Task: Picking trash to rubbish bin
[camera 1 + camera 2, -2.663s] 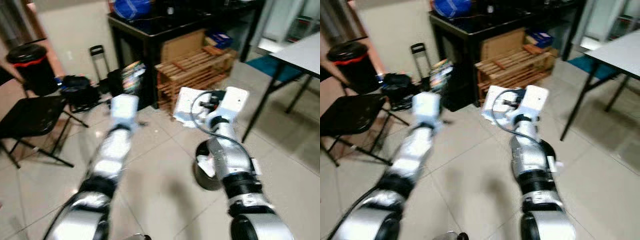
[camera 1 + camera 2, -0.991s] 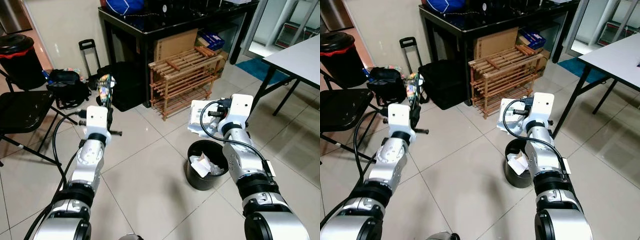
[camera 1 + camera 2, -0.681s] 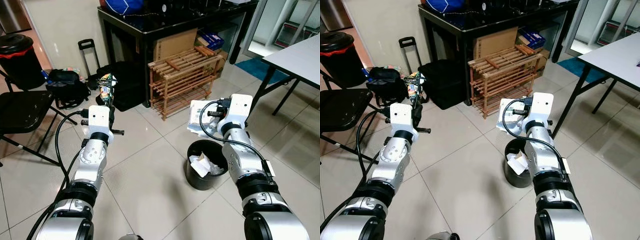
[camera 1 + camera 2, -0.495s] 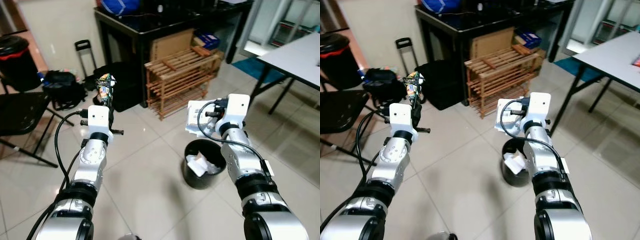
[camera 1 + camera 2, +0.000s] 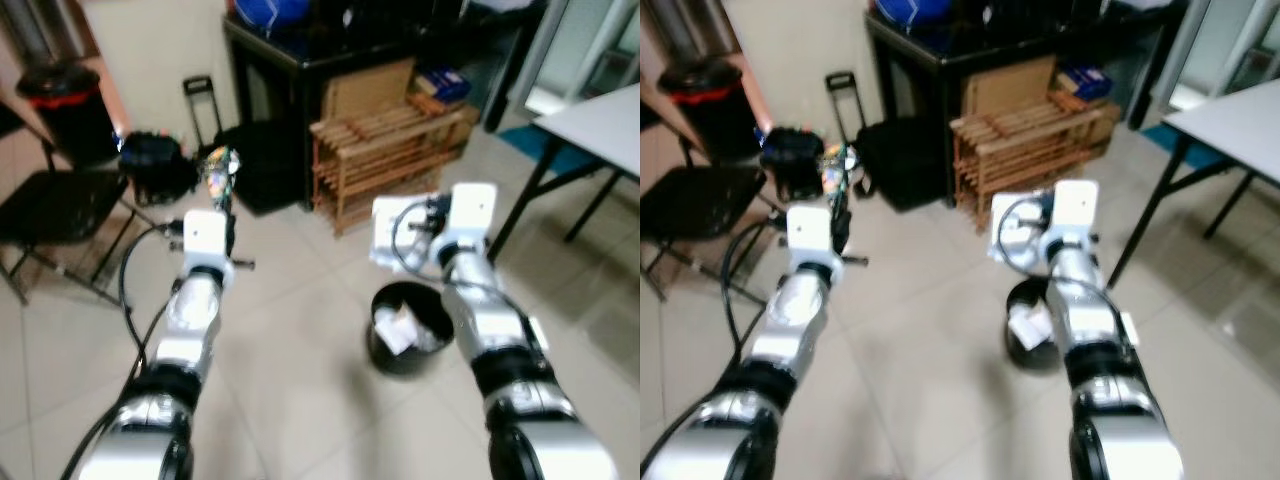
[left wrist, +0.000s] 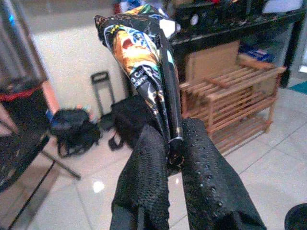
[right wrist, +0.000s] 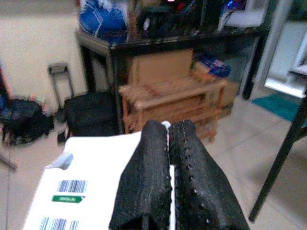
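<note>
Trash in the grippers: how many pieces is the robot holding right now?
2. A colourful snack wrapper is pinched in the left gripper, held over the floor; a white labelled package is in the right gripper, above the black bin.

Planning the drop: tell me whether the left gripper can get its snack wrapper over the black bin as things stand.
Probably not yet: the left gripper, holding the snack wrapper, is well off to the left of the black bin; open floor lies between.
</note>
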Controlling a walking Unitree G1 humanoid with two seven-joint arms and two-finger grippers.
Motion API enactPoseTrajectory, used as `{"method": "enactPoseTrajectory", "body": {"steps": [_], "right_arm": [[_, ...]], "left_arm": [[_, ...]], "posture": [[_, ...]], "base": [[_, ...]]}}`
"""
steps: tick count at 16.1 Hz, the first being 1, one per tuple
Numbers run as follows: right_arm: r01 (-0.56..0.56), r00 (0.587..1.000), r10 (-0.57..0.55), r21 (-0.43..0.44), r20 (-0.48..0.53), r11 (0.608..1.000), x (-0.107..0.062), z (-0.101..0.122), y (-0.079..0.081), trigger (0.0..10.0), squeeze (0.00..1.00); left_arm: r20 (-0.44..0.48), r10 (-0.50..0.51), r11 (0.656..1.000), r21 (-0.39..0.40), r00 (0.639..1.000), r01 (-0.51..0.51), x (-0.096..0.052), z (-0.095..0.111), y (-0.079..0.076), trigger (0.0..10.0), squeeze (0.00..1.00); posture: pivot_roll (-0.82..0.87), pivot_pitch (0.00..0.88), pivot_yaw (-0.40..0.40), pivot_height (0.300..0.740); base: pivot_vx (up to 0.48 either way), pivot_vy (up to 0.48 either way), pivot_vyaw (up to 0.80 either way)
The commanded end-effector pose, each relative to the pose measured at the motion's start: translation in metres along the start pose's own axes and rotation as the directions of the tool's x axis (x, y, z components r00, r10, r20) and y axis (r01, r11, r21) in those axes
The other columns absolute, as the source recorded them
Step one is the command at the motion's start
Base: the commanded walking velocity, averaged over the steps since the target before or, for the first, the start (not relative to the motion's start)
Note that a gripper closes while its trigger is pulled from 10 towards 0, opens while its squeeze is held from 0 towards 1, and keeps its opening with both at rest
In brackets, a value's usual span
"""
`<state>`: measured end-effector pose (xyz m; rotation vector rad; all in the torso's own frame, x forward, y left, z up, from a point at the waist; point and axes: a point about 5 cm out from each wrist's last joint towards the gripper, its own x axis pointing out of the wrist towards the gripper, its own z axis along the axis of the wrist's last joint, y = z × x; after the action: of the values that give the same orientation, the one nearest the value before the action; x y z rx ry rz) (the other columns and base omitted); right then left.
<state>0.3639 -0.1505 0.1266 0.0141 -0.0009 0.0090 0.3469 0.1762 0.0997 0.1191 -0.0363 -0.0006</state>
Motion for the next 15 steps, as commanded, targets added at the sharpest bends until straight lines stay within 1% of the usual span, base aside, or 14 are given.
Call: {"method": "enactPoseTrajectory", "body": {"steps": [1, 3, 9, 12, 13, 15], "right_arm": [[-0.016, 1.0, 0.016, -0.011, 0.015, 1.0, 0.0011, 0.0045, 0.0023, 10.0, 0.0], [-0.026, 1.0, 0.027, -0.031, 0.004, 0.999, 0.0006, 0.0025, 0.0041, 10.0, 0.0], [-0.039, 0.999, 0.039, -0.046, 0.002, 0.998, 0.0003, 0.0022, 0.0054, 10.0, 0.0], [-0.06, 0.998, 0.061, -0.037, 0.023, 0.998, 0.0001, 0.0047, 0.0085, 10.0, 0.0], [-0.07, 0.997, 0.071, -0.028, 0.033, 0.997, -0.0002, 0.0059, 0.0103, 10.0, 0.0], [-0.07, 0.997, 0.07, -0.011, 0.039, 0.998, -0.0005, 0.0063, 0.011, 10.0, 0.0]], "left_arm": [[0.002, 0.003, 1.0, 0.008, 1.0, -0.003, 0.0013, 0.0016, 0.0006, 10.0, 0.0], [0.003, 0.003, 1.0, 0.007, 1.0, -0.003, 0.0012, 0.0016, 0.0001, 10.0, 0.0], [0.003, 0.001, 1.0, 0.007, 1.0, -0.001, 0.0016, 0.0018, -0.0009, 10.0, 0.0], [0.005, 0.0, 1.0, 0.008, 1.0, 0.0, 0.0019, 0.0024, -0.0009, 10.0, 0.0], [0.005, 0.0, 1.0, 0.008, 1.0, 0.0, 0.0019, 0.0024, -0.0008, 10.0, 0.0], [0.005, 0.0, 1.0, 0.008, 1.0, 0.0, 0.0019, 0.0023, -0.0006, 10.0, 0.0]], "posture": [[0.04, 0.0, 0.034, 0.74], [0.05, 0.0, 0.034, 0.74], [0.04, 0.0, 0.035, 0.74], [0.05, 0.0, 0.035, 0.74], [0.05, 0.0, 0.035, 0.74], [0.05, 0.0, 0.035, 0.74]], "base": [[0.0, -0.3, 0.48], [0.0, -0.302, 0.8], [0.0, -0.3, 0.8], [0.0, -0.298, 0.8], [0.0, -0.3, 0.59], [0.0, -0.298, 0.0]]}}
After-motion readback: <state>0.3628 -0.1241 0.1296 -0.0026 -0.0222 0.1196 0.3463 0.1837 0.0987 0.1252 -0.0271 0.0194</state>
